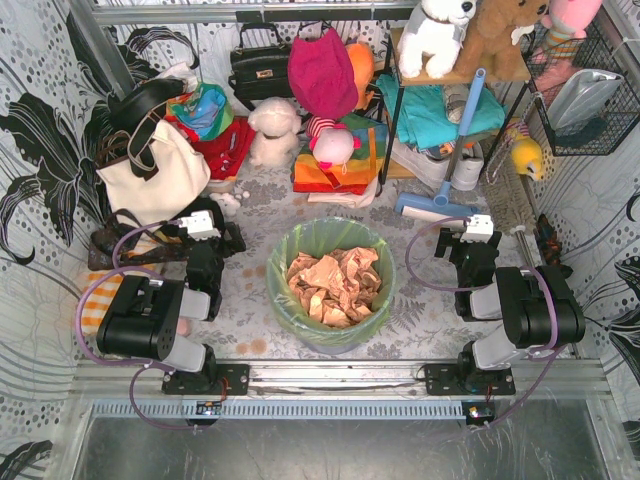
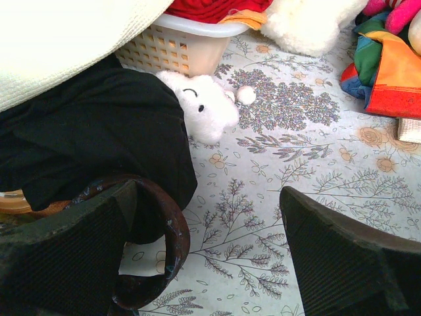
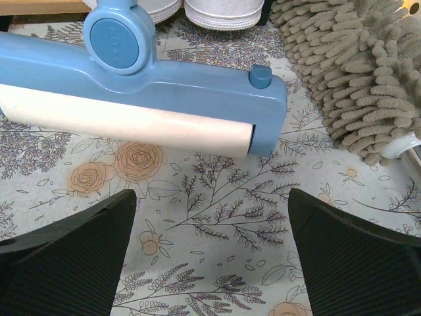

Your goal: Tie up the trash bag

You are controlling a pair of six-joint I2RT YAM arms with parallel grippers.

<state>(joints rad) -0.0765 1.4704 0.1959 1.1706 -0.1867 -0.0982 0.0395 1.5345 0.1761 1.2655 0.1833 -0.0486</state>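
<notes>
Embossed mark on blue roller [image 3: 164,79] hub unreadable — trash bag [image 1: 330,236], thin translucent lt-green, sits open on the desk [image 1: 250,315] btwn the arms w/ crumpled tan paper [image 1: 335,285] inside — L & R jaws both released wide, clear of it.

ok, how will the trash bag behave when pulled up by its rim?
Probably floppy: the trash bag is thin, wrinkled film, so it should bunch rather than hold shape. Likely light: only crumpled paper shows inside. It may tear if yanked.
</notes>
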